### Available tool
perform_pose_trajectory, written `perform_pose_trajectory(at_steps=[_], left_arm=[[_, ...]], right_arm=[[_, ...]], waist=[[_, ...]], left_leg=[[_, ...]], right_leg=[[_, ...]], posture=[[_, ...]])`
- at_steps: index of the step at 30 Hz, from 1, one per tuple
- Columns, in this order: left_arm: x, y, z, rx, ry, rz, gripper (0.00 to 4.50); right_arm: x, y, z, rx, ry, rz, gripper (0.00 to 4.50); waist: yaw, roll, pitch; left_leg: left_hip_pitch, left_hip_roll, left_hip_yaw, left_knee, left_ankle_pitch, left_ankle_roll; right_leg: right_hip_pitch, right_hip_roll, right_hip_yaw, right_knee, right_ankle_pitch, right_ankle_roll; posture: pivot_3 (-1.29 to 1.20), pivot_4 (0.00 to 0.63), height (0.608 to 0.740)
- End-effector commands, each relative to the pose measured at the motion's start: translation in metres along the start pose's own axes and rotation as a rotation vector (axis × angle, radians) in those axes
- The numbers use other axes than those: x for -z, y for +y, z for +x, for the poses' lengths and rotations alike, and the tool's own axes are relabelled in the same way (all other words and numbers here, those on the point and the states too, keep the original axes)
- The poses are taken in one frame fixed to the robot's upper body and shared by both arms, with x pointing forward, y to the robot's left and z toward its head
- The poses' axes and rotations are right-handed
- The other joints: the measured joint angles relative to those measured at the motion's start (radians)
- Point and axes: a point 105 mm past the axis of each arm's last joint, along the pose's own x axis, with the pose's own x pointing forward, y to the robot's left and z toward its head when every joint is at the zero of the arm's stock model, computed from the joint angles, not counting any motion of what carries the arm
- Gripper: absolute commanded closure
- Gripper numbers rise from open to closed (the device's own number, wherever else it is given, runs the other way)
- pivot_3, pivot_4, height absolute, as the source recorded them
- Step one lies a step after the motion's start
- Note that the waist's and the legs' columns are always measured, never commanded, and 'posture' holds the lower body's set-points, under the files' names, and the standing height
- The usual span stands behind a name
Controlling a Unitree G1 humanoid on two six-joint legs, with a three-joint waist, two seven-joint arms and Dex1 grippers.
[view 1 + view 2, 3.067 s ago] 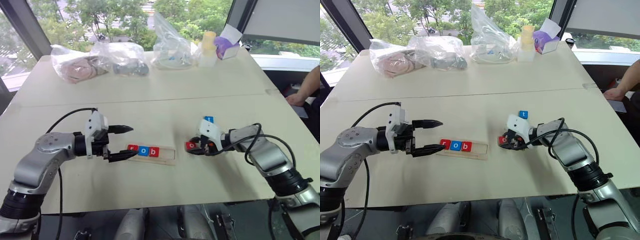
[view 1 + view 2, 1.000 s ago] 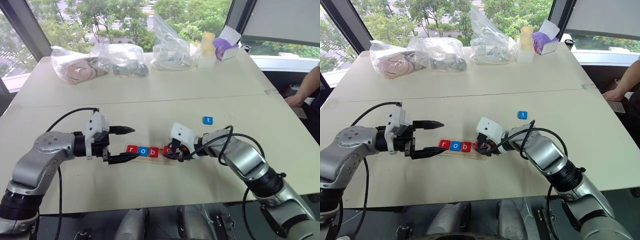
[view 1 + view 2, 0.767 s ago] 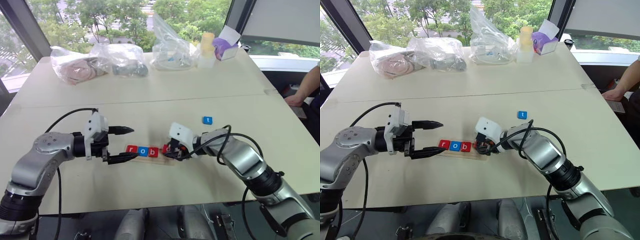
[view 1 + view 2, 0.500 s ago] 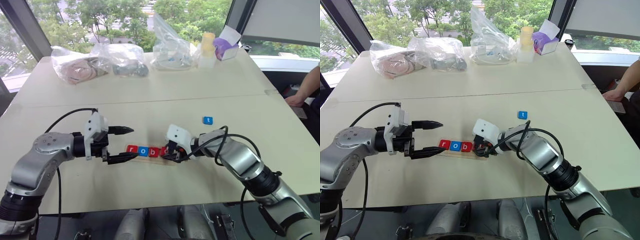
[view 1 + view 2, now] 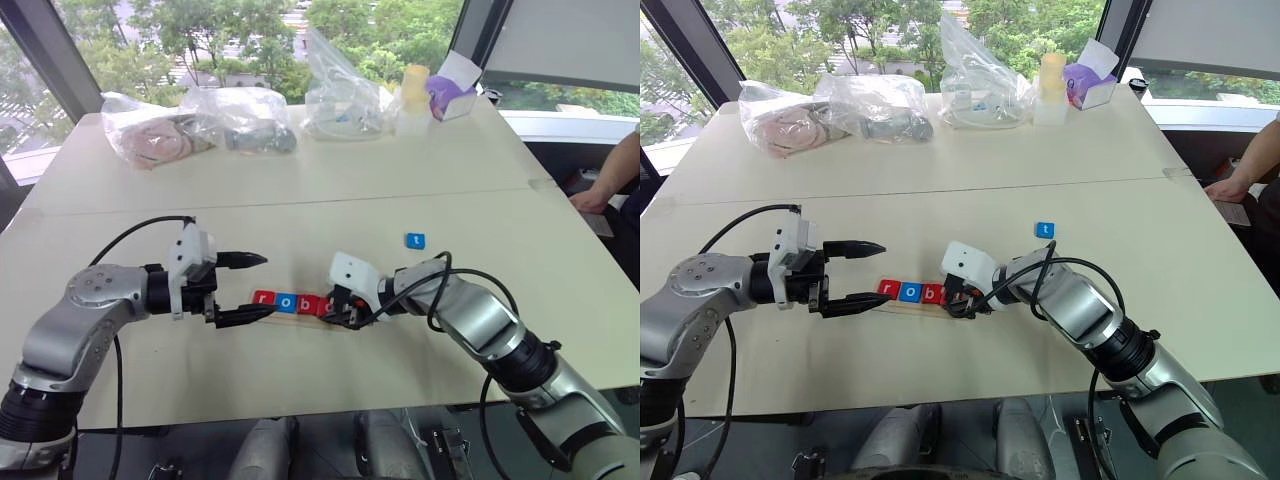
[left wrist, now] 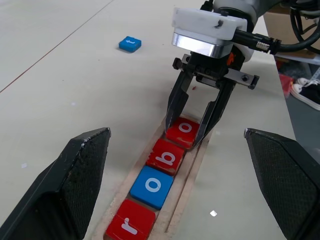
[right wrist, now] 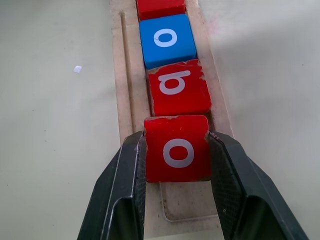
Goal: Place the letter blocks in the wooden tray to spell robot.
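So the right hand (image 7: 176,165) was clamped on a red "o" block (image 7: 176,148), one black finger on each side of it, holding it right in the slot of the wooden tray (image 6: 192,165) next to the red "b" block (image 6: 164,155). Couldn't really tell whether the tile was sitting flat yet or tipped a bit. The tray lay on the pale surface (image 5: 300,210) and already had the red "r" block (image 6: 129,226), the blue "o" block (image 6: 152,185) and that "b" lined up in it, touching each other in a row. The left hand (image 5: 245,288) sat just beside the tray's "r" end with its fingers spread wide apart and nothing between them. The blue "t" block (image 5: 416,241) was lying by itself on the surface, well apart from the tray, further out past the right arm. At the far edge there were some clear plastic bags (image 5: 200,118) and a pale bottle (image 5: 414,98), and a person's arm (image 5: 612,180) showed off to the right side.
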Motion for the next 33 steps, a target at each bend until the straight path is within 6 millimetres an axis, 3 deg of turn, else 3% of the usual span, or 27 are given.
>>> perform_pose_trajectory(at_steps=[1,12,18,19,24,27,33], left_arm=[[-0.011,0.0,-0.002,-0.011,-0.017,0.049,0.0],[-0.011,0.001,-0.001,-0.021,-0.022,0.05,0.0],[-0.01,0.001,-0.001,-0.022,-0.025,0.047,0.0],[-0.01,0.001,0.0,-0.022,-0.026,0.047,0.0],[-0.01,0.001,0.0,-0.023,-0.027,0.045,0.0],[-0.01,0.001,0.0,-0.023,-0.029,0.044,0.0],[-0.01,0.0,-0.001,-0.02,-0.028,0.041,0.0]], right_arm=[[-0.014,-0.001,-0.003,0.004,-0.037,-0.048,3.33],[-0.013,-0.001,-0.003,0.001,-0.031,-0.046,3.33],[-0.013,-0.002,-0.003,0.003,-0.026,-0.053,0.18],[-0.013,-0.002,-0.003,0.003,-0.026,-0.054,0.05],[-0.016,-0.007,-0.008,0.027,-0.033,-0.069,0.05],[-0.018,-0.023,-0.023,0.092,-0.044,-0.06,0.05],[-0.002,-0.041,-0.042,0.198,0.016,-0.112,0.05]], waist=[[0.0,0.0,0.0],[0.0,0.0,0.0],[0.0,0.0,0.0],[0.0,0.0,0.0],[0.0,0.0,0.0],[0.0,0.0,0.0],[0.002,0.0,0.0]], left_leg=[[0.0,0.0,0.0,0.0,0.0,0.0],[-0.002,0.0,0.0,0.0,0.0,0.0],[-0.008,0.0,0.0,0.0,0.0,0.0],[-0.009,0.0,0.0,0.0,0.0,0.0],[-0.011,0.0,0.0,0.0,0.0,0.0],[-0.011,0.0,0.0,0.0,0.0,0.0],[-0.011,0.0,0.0,0.0,0.0,0.0]], right_leg=[[0.0,0.0,0.0,0.0,0.0,0.0],[-0.002,0.0,0.0,0.0,0.0,0.0],[-0.009,0.0,0.0,0.001,0.002,0.003],[-0.01,0.0,0.0,0.001,0.002,0.003],[-0.012,0.0,0.0,0.0,0.002,0.003],[-0.012,0.0,0.0,0.0,0.002,0.003],[-0.011,0.0,-0.001,0.0,0.002,0.003]], posture=[[0.0,0.15,0.74],[0.0,0.15,0.74],[0.0,0.15,0.74],[0.0,0.15,0.74],[0.0,0.15,0.74],[0.0,0.15,0.74],[0.0,0.15,0.74]])
